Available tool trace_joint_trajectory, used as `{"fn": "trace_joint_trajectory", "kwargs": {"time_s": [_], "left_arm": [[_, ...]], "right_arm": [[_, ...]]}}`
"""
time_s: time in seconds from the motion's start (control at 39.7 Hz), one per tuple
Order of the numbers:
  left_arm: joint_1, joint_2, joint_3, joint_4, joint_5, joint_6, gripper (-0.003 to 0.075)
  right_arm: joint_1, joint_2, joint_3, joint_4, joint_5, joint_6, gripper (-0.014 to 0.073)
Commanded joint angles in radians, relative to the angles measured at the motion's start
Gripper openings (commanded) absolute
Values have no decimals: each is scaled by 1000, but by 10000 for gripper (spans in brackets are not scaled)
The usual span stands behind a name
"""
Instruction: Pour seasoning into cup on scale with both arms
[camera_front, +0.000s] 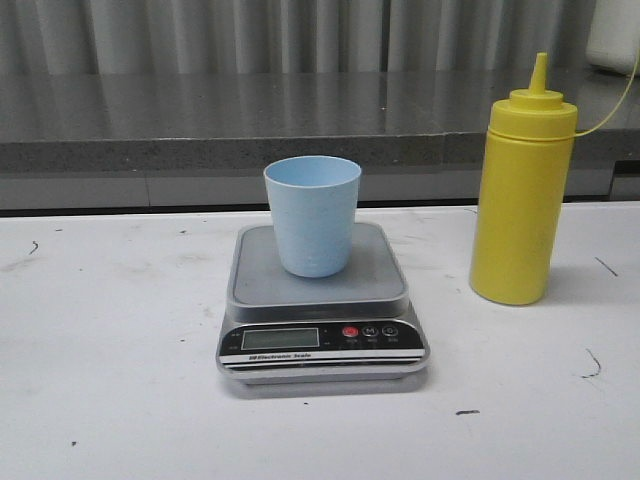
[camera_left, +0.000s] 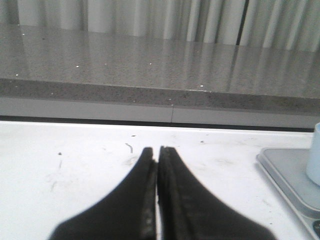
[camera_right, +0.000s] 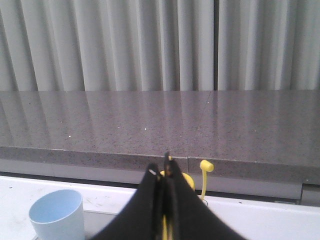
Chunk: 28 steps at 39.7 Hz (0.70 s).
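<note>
The pale blue cup (camera_front: 312, 215) stands upright on the platform of the silver-grey scale (camera_front: 320, 325) at the table's middle. The tall yellow squeeze bottle (camera_front: 522, 190) stands upright on the table to the scale's right, its nozzle uncapped and the cap hanging on a strap. Neither arm shows in the front view. My left gripper (camera_left: 155, 150) is shut and empty, well above the table left of the scale (camera_left: 290, 172). My right gripper (camera_right: 161, 169) is shut and empty, with the bottle (camera_right: 186, 181) mostly hidden behind it and the cup (camera_right: 56, 214) to one side.
A grey stone ledge (camera_front: 250, 120) runs along the back of the white table (camera_front: 110, 380), with a pleated curtain (camera_right: 150, 45) behind it. The bottle's cap on its strap (camera_right: 206, 172) sticks up beside the right fingers.
</note>
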Motion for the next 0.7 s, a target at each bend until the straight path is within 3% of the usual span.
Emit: {"fn": "trace_joint_trajectory", "kwargs": {"time_s": [0.0,0.1,0.25,0.68], "left_arm": [[35,-18,34,-5,-167,-11,-20],[63,-18,99,-5,-214,-11,-20],[75,-18,96,-5,-123,-11,-20],[75,-18,96,-5,-124,-11,-20]], "right_arm": [[-5,6,-28,-14,-57,-12,-61],[-5,6,-28,-14,-57,-12,-61],[-5,6,-28,-14,-57,-12,-61],[-5,6,-28,-14,-57,-12,-61]]}}
